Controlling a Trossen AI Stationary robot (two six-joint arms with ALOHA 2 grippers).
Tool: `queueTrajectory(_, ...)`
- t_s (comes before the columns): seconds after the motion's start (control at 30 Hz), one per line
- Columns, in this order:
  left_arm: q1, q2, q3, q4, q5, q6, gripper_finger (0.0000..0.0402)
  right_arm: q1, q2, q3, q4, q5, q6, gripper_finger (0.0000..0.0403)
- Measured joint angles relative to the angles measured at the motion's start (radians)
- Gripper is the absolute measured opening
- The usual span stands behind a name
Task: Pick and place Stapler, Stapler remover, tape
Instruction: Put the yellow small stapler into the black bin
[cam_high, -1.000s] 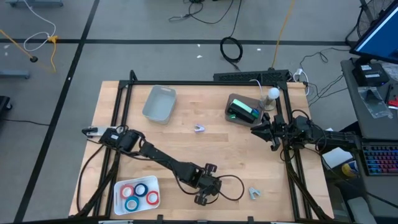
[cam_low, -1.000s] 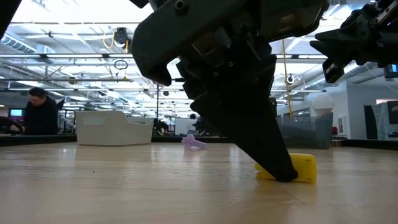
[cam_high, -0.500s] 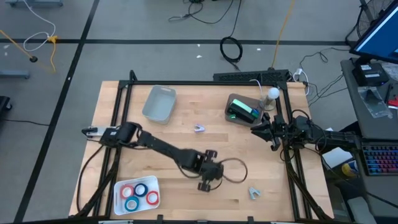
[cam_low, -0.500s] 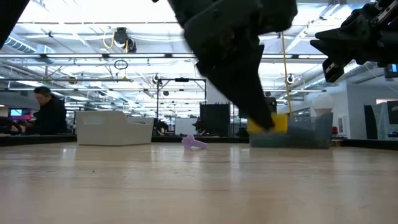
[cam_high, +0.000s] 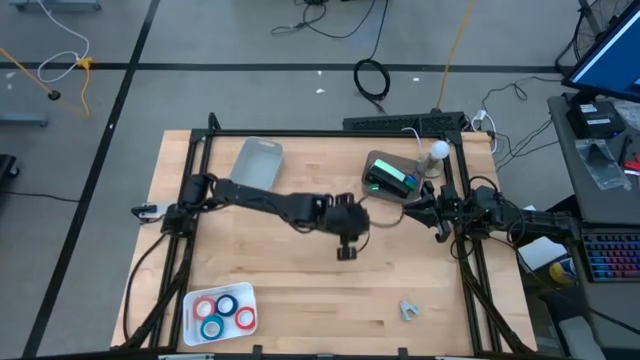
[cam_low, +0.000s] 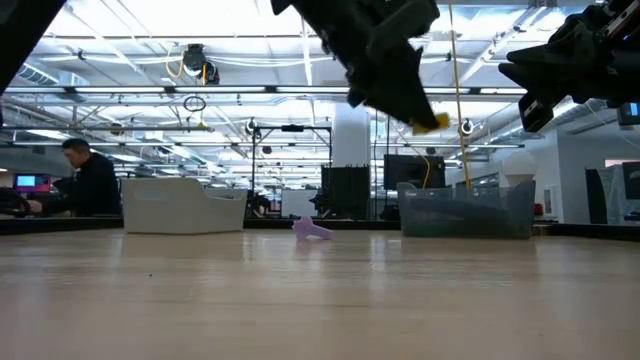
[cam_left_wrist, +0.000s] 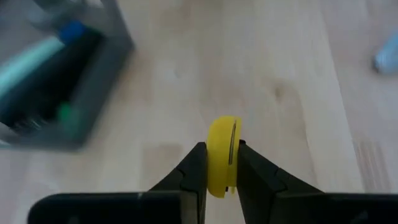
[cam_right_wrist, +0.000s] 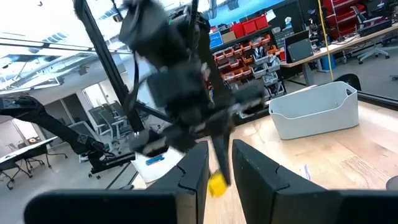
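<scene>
Left gripper (cam_left_wrist: 217, 171) clamping yellow stapler

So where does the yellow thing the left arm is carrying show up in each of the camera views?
High view: hidden under the left gripper, mid-table.
Low view: yellow piece held in the air, upper middle, above the grey bin.
Left wrist view: centre, pinched between the fingers.
Right wrist view: low centre, hanging from the left arm.
Shared landmark: the grey bin, beside it in the high, low and left wrist views.
</scene>
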Motion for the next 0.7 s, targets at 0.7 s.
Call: queueTrajectory(0.7,0.252,-0.012,0.003,0.331,-0.036,0.009,0.0065,0.000,0.000,0.000,0.000,0.000,0.007,0.0063)
